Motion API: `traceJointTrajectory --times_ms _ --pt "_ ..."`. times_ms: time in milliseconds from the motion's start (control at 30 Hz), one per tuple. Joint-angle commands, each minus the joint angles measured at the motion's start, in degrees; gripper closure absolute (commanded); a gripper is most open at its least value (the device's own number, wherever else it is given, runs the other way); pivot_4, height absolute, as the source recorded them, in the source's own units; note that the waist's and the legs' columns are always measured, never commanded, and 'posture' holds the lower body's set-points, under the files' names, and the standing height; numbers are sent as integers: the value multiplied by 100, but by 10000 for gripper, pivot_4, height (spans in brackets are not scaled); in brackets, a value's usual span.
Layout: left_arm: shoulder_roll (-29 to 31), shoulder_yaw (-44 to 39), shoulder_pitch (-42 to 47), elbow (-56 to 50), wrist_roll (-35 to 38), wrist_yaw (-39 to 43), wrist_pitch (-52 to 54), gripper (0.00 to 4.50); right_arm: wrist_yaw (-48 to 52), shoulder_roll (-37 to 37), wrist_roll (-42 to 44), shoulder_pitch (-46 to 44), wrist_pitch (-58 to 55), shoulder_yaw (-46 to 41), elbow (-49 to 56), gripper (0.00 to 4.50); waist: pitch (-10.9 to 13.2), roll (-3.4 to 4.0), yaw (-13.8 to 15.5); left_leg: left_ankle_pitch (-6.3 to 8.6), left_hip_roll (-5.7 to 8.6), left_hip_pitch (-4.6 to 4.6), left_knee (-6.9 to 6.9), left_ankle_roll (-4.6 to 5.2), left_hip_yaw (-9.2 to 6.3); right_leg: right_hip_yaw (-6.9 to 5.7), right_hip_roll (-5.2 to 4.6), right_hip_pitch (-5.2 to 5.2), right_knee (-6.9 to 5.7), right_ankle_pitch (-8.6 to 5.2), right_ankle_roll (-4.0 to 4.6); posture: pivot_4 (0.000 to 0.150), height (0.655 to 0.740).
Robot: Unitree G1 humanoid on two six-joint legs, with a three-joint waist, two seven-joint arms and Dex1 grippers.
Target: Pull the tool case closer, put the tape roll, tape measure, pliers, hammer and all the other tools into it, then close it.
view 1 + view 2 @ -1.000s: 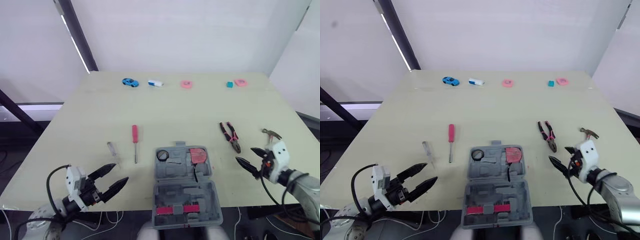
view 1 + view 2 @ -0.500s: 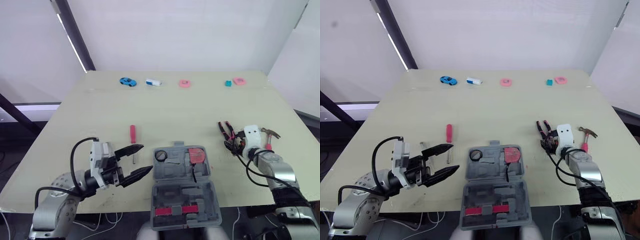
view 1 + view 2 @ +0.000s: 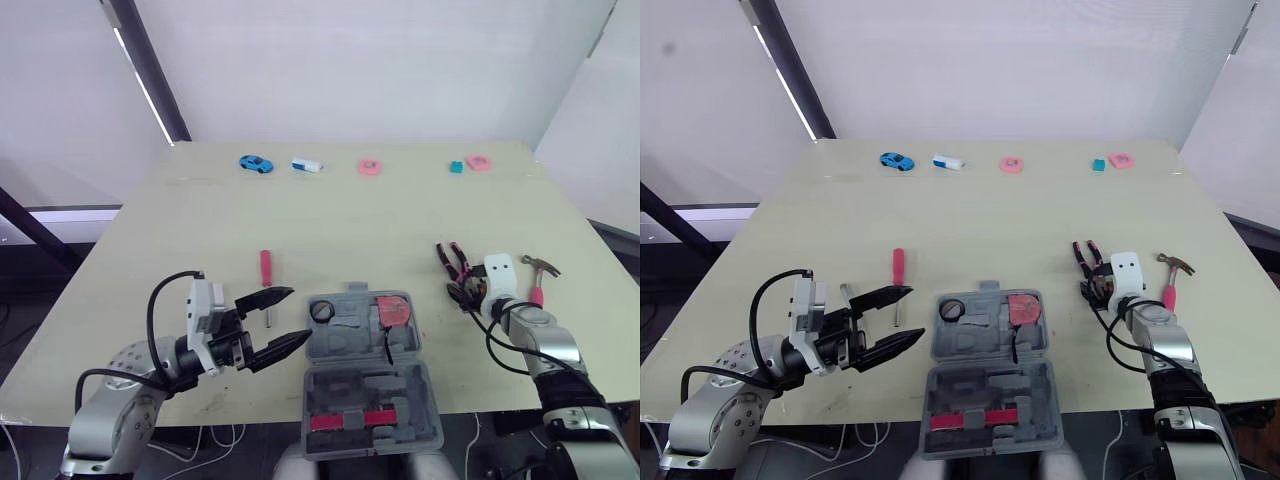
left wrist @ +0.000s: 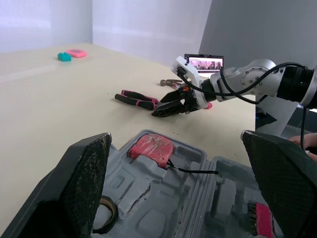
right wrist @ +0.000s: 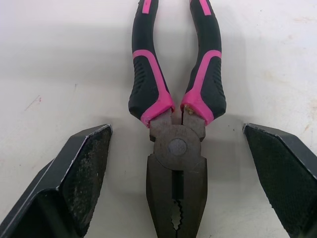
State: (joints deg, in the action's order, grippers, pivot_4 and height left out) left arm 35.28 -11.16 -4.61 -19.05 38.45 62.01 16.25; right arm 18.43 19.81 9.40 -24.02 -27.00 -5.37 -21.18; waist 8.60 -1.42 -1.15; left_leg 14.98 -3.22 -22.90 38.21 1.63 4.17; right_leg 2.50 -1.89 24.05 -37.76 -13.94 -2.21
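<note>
The grey tool case [image 3: 372, 388] lies open at the table's front edge. In its far half sit a black tape roll [image 3: 322, 312] and a red tape measure [image 3: 397, 310]. My left gripper [image 3: 296, 315] stands open just left of the case, its fingers pointing at it. Right of the case lie the pink-handled pliers [image 5: 176, 124]. My right gripper [image 3: 461, 292] is open low over their head, one finger [image 5: 84, 173] on each side. The hammer [image 3: 540, 275] lies further right. A red screwdriver [image 3: 266, 280] lies left of the case.
Along the table's far edge sit a blue toy car [image 3: 258, 164], a white and blue item [image 3: 308, 165], a pink ring [image 3: 371, 167], a teal block [image 3: 457, 167] and a pink piece [image 3: 479, 161]. A small clear-handled screwdriver [image 3: 845, 292] lies behind my left gripper.
Over the second, my left gripper came in from the front-left edge to the case's side. My right gripper moved from the right edge onto the pliers' head. The camera shifted slightly.
</note>
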Motion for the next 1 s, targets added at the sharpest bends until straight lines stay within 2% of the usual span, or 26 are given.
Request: traceJointTrajectory --times_ms 33,167,200,433,667,867,1000 --pt "-9 -17 64 -192 123 -21 -1 0 -12 -13 18 101 157 -110 113 14541 0 0 0 0 0 0 0 0 0 0 0 0 0 0 0 1500 7400" --pt "-8 -10 86 -240 159 -30 48 0 38 -22 -8 332 222 -46 197 33367 0 0 7 0 0 0 0 0 1 -1 1 -1 0 0 0 1500 7400" --pt "-10 -7 88 -256 168 -31 62 0 45 -28 -13 379 251 -40 199 35493 0 0 14 0 0 0 0 0 0 -2 0 -2 0 0 0 1500 7400" --pt "41 -11 53 -343 225 -11 133 0 163 -19 67 683 345 -54 536 35122 0 0 19 0 0 2 0 0 -1 -3 1 -4 0 -1 0 1500 7400" --pt "3 -22 71 -460 326 -68 233 0 654 329 289 1569 309 -167 1735 35122 1 1 41 0 -1 1 -2 0 -4 -3 2 -4 3 -1 -1 1500 7400" --pt "-130 -102 91 -494 636 -121 303 0 1470 997 524 2095 345 -149 2951 35122 17 20 4 0 -1 5 7 0 -7 6 -1 -3 -4 -1 -3 1500 7400" --pt "-160 -283 -26 -274 541 61 -73 0 2454 1814 889 2044 133 -46 3800 35122 22 23 -14 0 -1 13 7 0 -7 10 3 -3 -6 -2 -5 1500 7400"
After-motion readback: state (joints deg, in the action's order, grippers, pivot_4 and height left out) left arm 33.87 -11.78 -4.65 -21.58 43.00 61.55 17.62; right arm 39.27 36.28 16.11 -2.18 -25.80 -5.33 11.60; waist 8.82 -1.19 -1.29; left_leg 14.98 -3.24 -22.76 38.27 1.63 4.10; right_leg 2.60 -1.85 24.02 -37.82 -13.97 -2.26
